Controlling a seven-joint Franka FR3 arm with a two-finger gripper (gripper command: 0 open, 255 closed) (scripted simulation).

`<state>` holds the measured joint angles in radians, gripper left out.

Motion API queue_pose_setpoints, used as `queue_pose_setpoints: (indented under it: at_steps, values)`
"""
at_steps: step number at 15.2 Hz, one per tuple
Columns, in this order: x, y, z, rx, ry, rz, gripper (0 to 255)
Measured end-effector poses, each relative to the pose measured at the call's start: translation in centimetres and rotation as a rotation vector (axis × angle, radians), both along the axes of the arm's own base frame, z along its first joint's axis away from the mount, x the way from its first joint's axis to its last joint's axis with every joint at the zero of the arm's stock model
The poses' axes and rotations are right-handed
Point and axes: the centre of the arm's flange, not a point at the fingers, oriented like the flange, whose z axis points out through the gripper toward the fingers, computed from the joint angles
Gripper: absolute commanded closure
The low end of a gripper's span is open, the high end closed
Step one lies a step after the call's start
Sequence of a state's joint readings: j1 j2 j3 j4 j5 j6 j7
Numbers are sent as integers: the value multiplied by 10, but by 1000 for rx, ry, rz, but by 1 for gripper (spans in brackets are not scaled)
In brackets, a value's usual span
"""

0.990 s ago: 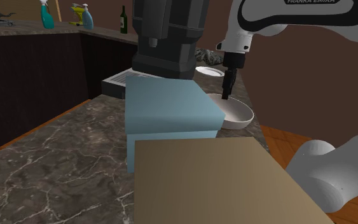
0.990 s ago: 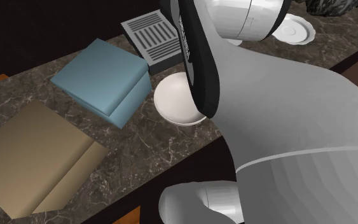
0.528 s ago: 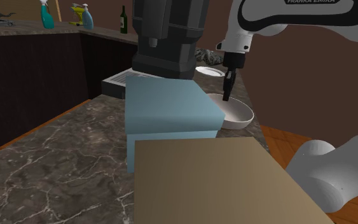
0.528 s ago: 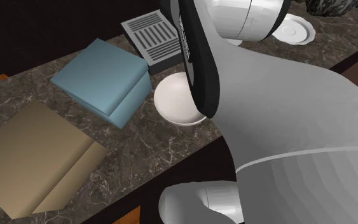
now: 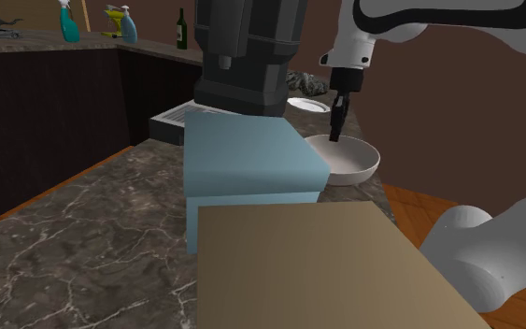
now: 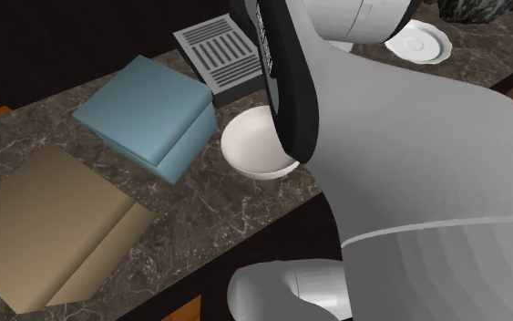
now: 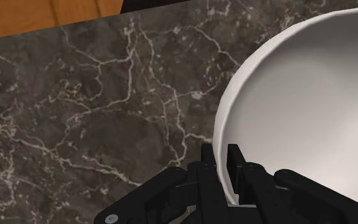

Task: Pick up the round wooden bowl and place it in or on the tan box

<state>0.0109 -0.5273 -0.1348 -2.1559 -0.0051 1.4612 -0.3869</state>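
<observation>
Clutter crowds the marble counter (image 5: pixel 74 234) around the white bowl (image 5: pixel 352 159). A pale blue box (image 5: pixel 249 157) lies just beside it on the shoulder view's left, and the flat tan box (image 5: pixel 317 271) lies nearer the camera. A grey ribbed rack (image 6: pixel 214 44) and a white saucer (image 6: pixel 415 39) lie beyond. A dark grey machine (image 5: pixel 248 51) stands over the blue box's far end, and the arm's broad white link hides part of the bowl in the second exterior view. The gripper (image 7: pixel 223 167) is narrowed onto the bowl's rim, with one finger inside and one outside. Compared with a second ago, the bowl sits higher and tilts — its side away from the fingers is raised — and the wrist is higher too.
</observation>
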Motion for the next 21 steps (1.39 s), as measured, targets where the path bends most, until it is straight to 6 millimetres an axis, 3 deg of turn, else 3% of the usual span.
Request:
queue_pose_setpoints:
  at_steps: [21]
  values:
    - [0,0,111,0,0,0,255]
